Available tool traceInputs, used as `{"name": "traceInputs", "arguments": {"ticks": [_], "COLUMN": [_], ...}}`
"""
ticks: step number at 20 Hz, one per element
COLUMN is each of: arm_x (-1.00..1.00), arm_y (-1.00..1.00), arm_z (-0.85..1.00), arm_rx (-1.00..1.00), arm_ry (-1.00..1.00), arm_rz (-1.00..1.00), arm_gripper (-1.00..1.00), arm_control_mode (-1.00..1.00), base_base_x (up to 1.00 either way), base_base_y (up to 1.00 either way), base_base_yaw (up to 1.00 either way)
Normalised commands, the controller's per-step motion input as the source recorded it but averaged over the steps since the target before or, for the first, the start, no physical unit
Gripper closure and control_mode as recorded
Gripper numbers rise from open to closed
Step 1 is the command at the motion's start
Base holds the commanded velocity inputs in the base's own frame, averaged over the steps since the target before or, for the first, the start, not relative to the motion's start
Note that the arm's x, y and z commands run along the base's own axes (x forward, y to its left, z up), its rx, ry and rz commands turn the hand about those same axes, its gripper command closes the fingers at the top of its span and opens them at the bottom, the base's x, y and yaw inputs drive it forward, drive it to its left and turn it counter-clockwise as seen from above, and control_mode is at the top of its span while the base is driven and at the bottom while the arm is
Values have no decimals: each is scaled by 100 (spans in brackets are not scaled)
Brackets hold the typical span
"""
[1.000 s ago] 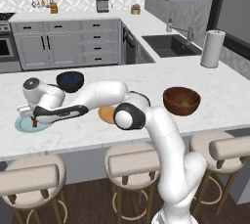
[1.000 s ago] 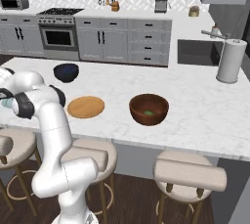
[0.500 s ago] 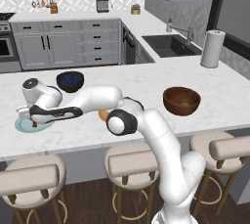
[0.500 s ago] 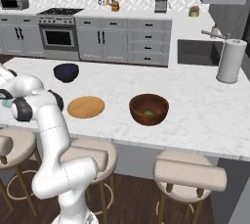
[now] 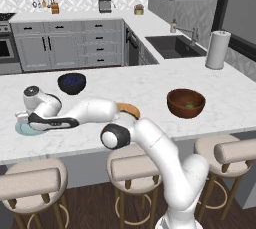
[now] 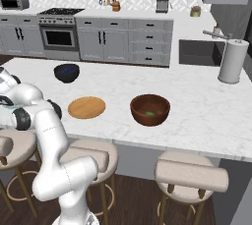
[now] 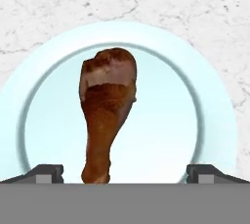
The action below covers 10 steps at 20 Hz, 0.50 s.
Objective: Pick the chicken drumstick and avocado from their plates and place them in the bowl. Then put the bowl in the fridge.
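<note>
Pale blue plate (image 7: 215, 120): we see it lying flat on the white marble counter (image 7: 44, 3); it carries the chicken drumstick (image 7: 105, 115) and nothing else that we can see.
Chicken drumstick: in the hand view its long axis runs nearly bottom to top, leaning slightly; the rounded meaty end points to the top, the thin bone end to the bottom, between the two finger tips.
Gripper (image 7: 124, 173): we see its jaws spread wide with a finger tip on either side of the bone end; neither touches it, so nothing is grasped.
Wooden bowl (image 5: 186, 103): upright on the counter, well apart from the blue plate; we see a small green thing in its bottom, the avocado (image 6: 149, 113).
Tan wooden plate (image 6: 86, 107): just beside the wooden bowl, its face bare.
Dark navy bowl (image 6: 66, 72): farther back on the counter; we cannot tell its contents.
Arm: in the left base view it stretches low over the blue plate (image 5: 26, 129).
</note>
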Motion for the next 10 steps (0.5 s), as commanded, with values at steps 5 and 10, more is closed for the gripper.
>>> {"name": "traceInputs", "arguments": {"ticks": [5,10], "arm_x": [52,48], "arm_y": [26,17], "arm_z": [-19,-10], "arm_rx": [0,0], "arm_ry": [0,0], "arm_rz": [-4,-6], "arm_gripper": [100,100], "arm_control_mode": [-100,-100], "base_base_x": [0,0], "base_base_y": [0,0], "base_base_yaw": [0,0]}}
